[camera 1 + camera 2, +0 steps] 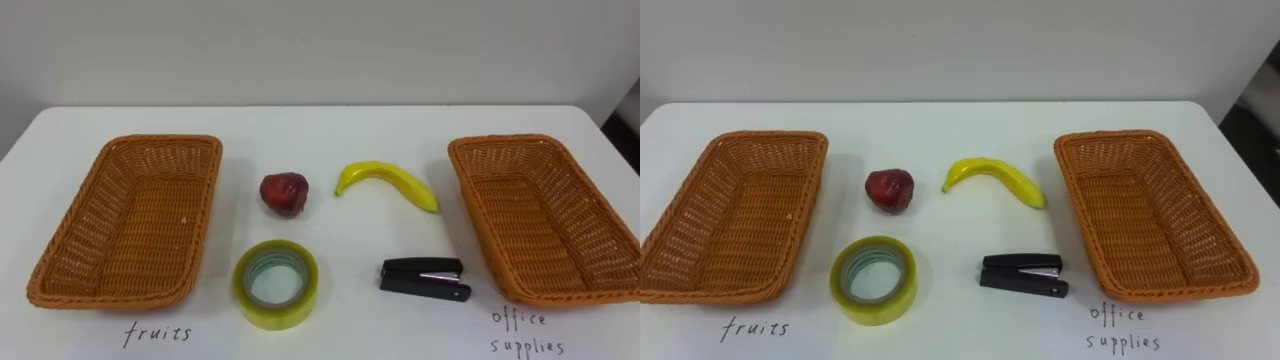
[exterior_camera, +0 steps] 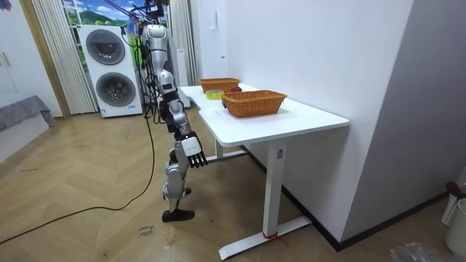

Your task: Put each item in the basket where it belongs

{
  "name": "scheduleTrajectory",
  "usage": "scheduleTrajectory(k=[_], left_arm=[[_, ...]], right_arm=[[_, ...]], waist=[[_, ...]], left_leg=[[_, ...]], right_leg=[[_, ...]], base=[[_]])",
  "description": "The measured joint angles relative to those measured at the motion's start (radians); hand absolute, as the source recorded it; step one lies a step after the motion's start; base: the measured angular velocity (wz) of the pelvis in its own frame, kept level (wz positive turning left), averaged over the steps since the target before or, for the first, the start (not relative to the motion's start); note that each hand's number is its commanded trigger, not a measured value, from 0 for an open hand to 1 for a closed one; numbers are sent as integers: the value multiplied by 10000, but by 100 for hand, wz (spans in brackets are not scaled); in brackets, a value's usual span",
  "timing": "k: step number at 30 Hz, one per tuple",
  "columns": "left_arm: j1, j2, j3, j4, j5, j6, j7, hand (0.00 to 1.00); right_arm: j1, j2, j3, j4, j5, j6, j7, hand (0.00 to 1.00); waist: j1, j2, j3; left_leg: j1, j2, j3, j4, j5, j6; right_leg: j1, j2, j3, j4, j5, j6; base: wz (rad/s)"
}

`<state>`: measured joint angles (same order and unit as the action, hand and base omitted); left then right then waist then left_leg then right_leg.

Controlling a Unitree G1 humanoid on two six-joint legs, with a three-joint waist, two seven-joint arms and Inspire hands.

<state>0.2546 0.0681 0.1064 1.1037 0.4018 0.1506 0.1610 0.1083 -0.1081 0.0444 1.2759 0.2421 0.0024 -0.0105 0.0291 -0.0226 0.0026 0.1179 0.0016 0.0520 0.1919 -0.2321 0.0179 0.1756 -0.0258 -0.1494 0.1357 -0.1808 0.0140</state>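
Hanging right robot hand [image 2: 193, 151]: fingers loose, empty, below worktop [image 2: 306, 116] edge.
Stapler [image 1: 425, 279]: lower centre-right, long axis left-right, near office-supplies basket [image 1: 510, 140]; right arm nearer.
Red fruit [image 1: 284, 193]: centre-left, near fruits basket [image 1: 165, 140].

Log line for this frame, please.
status: nothing sorted | left basket: empty | right basket: empty | apple, banana, tape, stapler: on table between baskets | right hand: hanging open at side

Left basket [image 1: 165, 141], right basket [image 1: 510, 141] open above, apple [image 1: 284, 192], banana [image 1: 388, 182], tape [image 1: 276, 285], stapler [image 1: 424, 279] well apart between them.
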Motion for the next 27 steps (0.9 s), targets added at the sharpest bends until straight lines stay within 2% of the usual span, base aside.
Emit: scheduleTrajectory(k=[16, 24, 27], left_arm=[[0, 7, 101, -17, 7, 168, -170, 0], [13, 0, 122, -17, 13, 189, -172, 0], [-14, 1, 436, -20, -9, 245, -156, 0]], right_arm=[[-120, -31, 46, 118, 262, 360, 570, 0], [-75, 23, -60, 124, 816, 441, 212, 0], [-49, 23, -307, 222, 1157, 593, 99, 0]], waist=[[6, -213, 3], [10, -192, -3], [-5, -160, -19]], left_leg=[[-22, -27, 8, -15, 1, 2], [-11, -17, 2, -23, 0, 1], [-11, -7, -3, -21, -1, -1]], right_leg=[[-16, -17, 68, -49, -39, -7], [-16, -6, 87, -38, -39, -7], [-22, -3, 70, -18, -38, -8]], base=[[0], [0], [0]])
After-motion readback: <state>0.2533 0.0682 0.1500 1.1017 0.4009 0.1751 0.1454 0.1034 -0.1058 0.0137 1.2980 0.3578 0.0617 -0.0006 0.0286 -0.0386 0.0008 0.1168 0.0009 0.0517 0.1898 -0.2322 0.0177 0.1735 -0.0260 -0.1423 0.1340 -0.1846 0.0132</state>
